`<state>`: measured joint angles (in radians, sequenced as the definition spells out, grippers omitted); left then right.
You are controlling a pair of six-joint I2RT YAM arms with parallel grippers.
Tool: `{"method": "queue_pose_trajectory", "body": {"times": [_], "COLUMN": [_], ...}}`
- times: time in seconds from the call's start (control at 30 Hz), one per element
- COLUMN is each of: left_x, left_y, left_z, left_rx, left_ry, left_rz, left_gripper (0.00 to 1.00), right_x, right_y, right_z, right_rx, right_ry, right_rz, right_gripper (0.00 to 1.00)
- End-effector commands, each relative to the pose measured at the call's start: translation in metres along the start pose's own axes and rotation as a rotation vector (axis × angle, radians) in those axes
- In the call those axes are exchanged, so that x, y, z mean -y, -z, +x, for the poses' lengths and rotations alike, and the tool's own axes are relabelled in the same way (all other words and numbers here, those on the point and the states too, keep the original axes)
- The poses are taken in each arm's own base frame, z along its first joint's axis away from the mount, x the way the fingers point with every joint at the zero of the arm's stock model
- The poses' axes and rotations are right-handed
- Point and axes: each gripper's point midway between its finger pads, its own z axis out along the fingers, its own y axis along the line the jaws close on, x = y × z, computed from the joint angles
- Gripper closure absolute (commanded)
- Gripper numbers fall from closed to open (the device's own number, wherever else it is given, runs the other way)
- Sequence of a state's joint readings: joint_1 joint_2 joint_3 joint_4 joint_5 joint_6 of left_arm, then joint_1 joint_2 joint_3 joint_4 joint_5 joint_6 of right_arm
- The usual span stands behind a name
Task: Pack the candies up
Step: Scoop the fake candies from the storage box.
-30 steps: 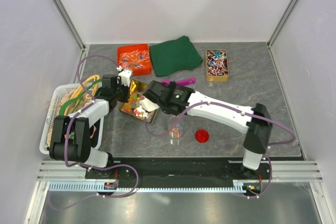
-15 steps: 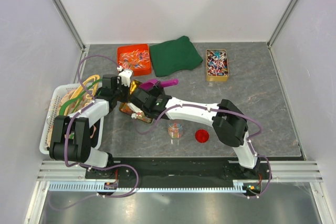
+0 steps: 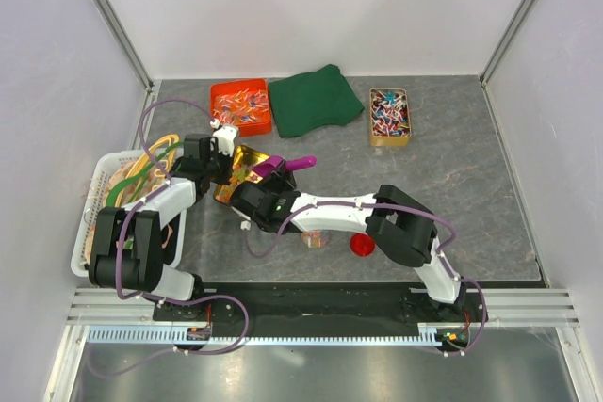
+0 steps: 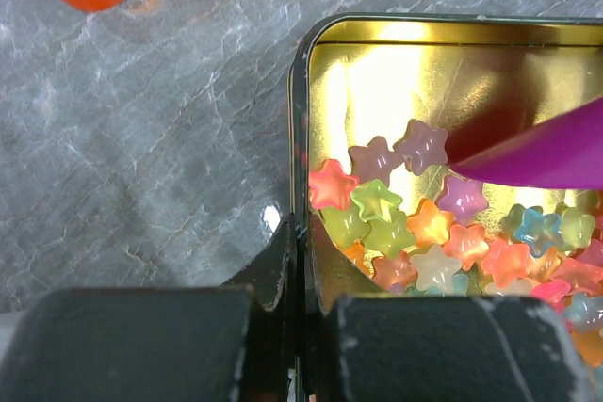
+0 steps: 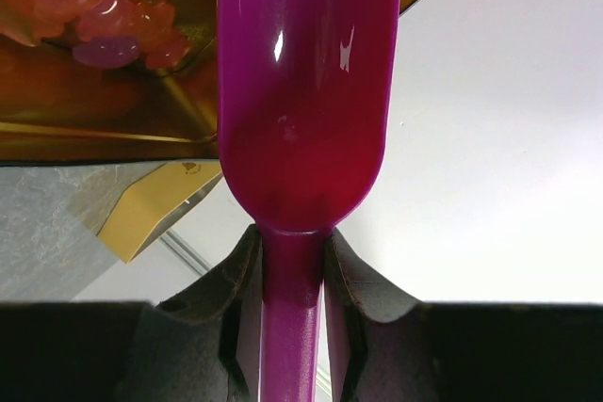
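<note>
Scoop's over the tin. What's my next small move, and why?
Probably dip the purple scoop into the candies and push through them: its bowl looks empty, its tip sits over the pile, and the left gripper clamps the tin by its rim.

The grey table bears an orange tray, green cloth, wooden box, gold tin, jar and red lid.

We see a robotics lab test cell: white panel walls framed by aluminium posts enclose a grey marbled tabletop, with a slotted cable duct along the near edge.
</note>
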<state>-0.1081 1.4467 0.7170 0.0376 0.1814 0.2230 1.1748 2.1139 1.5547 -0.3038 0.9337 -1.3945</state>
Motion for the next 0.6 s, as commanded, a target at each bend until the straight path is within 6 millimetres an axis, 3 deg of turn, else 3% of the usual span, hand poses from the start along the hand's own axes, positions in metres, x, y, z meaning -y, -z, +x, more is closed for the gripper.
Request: {"method": "queue_pose_trajectory", "body": {"times": [0.0, 0.2, 0.27, 0.57], "left_x": [-0.004, -0.004, -0.004, -0.006], "left_y": [0.003, 0.002, 0.001, 0.003], "left_z": [-0.043, -0.041, -0.041, -0.043], "left_rx": [0.125, 0.119, 0.117, 0.124], "left_ry": [-0.026, -0.024, -0.022, -0.025], "left_rz": [0.0, -0.002, -0.001, -0.011], "left_gripper": [0.98, 0.98, 0.98, 0.98], "right_x": [-0.013, -0.034, -0.032, -0.048], "right_y": [0.001, 0.024, 0.034, 0.04], "right_z": [0.002, 0.001, 0.003, -0.013], "right_rx": [-0.016, 0.108, 0.134, 0.209], "right_ry": [0.038, 0.064, 0.075, 0.178], "right_rz": [-0.026, -0.194, -0.223, -0.356], "right_gripper": [1.0, 1.0, 1.0, 1.0]}}
